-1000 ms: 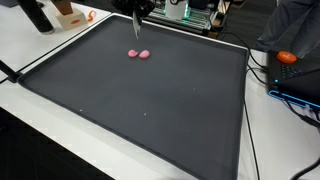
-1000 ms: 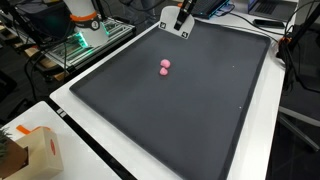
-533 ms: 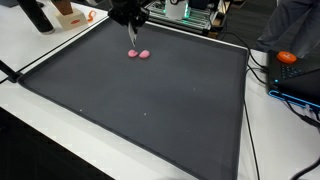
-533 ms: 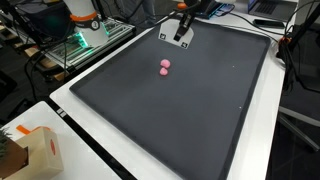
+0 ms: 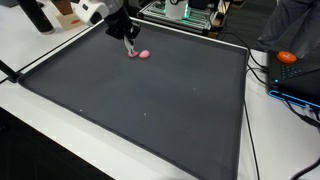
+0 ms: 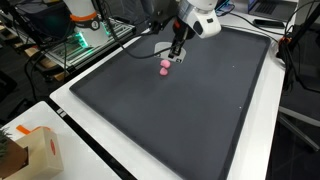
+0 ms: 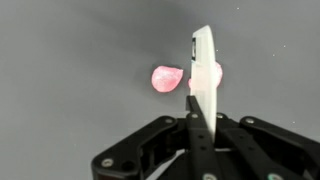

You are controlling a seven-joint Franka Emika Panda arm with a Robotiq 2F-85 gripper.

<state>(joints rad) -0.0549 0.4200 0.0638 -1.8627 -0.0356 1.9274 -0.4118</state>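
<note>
Two pink lumps [image 7: 166,77] lying touching on dark mat [image 5: 150,110], gripper [image 5: 130,44] pointing straight down close above them, jaws nearly closed, seemingly holding a thin white blade.

Pale pink for the two small rounded soft lumps [image 7: 166,77]; plain dark grey for the flat mat [image 5: 150,110]; black for the claw [image 5: 129,45]; white for the blade it holds; white for the desk [image 5: 40,118].

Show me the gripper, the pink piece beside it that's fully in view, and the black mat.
gripper [image 7: 203,42]: wrist view, at the tip of its black fingers.
pink piece [image 7: 167,77]: wrist view, on its middle.
black mat [image 5: 150,110]: an exterior view, on a bare central patch.
</note>
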